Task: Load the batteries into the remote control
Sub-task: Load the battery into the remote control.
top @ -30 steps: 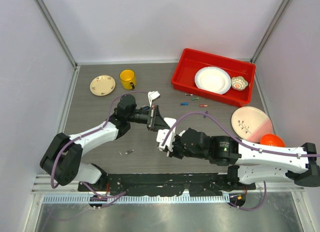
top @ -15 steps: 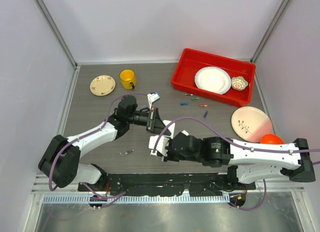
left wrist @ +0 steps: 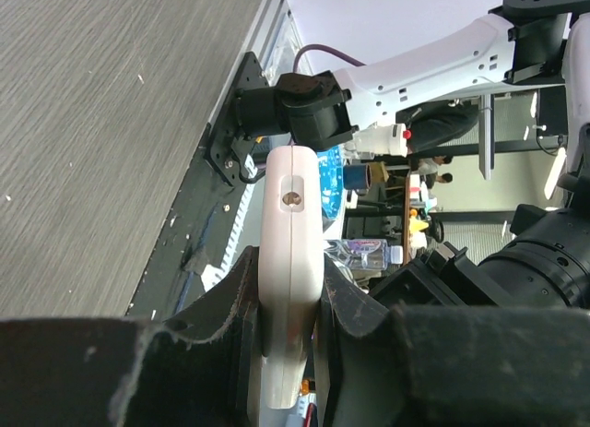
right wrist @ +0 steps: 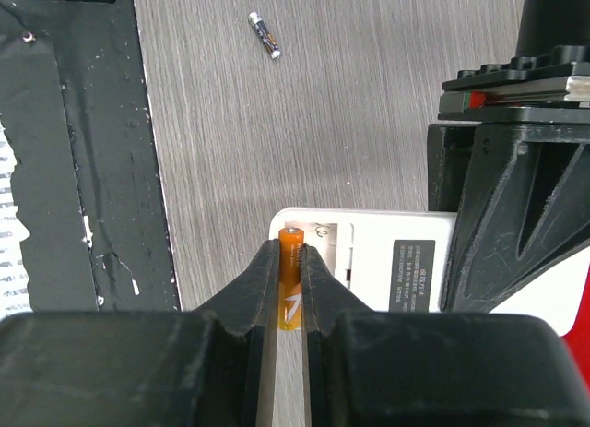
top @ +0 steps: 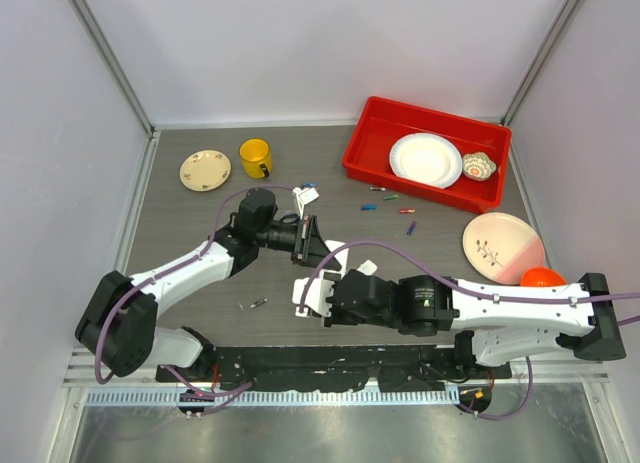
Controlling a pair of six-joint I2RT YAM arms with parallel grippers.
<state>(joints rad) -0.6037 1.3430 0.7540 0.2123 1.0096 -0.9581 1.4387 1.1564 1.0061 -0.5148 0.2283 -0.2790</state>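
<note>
Between the black fingers of the right gripper [right wrist: 289, 254] sits an orange battery [right wrist: 290, 298], pinched along its length with its orange tip poking out past the fingertips. Just beyond that tip is the remote control [right wrist: 369, 261], its white back turned to the right wrist camera. The battery bay is uncovered and a printed label sits beside it. The tip lies at the end of the open bay, but whether it touches the plastic cannot be told.

The left gripper [left wrist: 290, 281] clamps the remote's other end, its jaws pressed against opposite sides. The handset hangs clear of the table [top: 190, 238] and shows edge-on in the left wrist view. From above, the two grippers meet at the near middle of the table, the left arm reaching in from the left and the right arm from the right.

A loose battery [top: 258, 304] lies on the wood-grain surface to the near left of the grippers. A small white piece [top: 305, 196] is mounted on the left gripper, with a blue battery on the table behind it. More batteries [top: 369, 208], in blue, red and green, are scattered further right, near a red bin [top: 372, 133].

The bin stands at the far right and holds a white plate [top: 425, 159] and a small patterned object [top: 479, 166]. At the right edge there is a pink-and-white plate [top: 503, 247], with an orange-red round thing [top: 544, 280] just beside it. At the far left, a yellow cup [top: 255, 158] stands next to a cream saucer [top: 205, 170].
</note>
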